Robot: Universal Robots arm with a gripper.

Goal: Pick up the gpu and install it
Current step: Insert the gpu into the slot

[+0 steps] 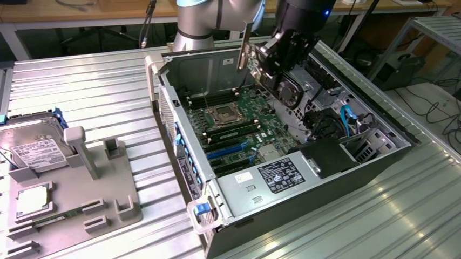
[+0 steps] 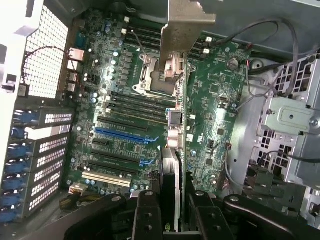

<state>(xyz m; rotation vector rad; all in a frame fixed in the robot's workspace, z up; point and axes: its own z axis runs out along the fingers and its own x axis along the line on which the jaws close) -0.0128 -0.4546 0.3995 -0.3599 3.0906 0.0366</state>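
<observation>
In the exterior view we see the gripper [image 1: 276,56] clamped shut on the gpu [image 1: 288,89], holding it on edge in the air above the open computer case [image 1: 191,70], over the motherboard [image 1: 249,127]; the card's black fan face shows, and its pale end bracket [image 1: 243,51] is at the end toward the exterior view's left; this view also gives us the grey fixture [image 1: 94,178], well apart on the exterior view's left, with a hard drive [image 1: 32,145] resting on it, all on the ribbed metal table [image 1: 360,226].

The wrist view adds what is hidden there: the gpu [image 2: 171,170] seen edge-on between the black fingers [image 2: 147,215], one pressed against each side; past it lie the CPU socket [image 2: 155,75], the blue expansion slot [image 2: 122,135] and the blue-clipped slot covers [image 2: 45,145]; the card hangs clear of the slots.
</observation>
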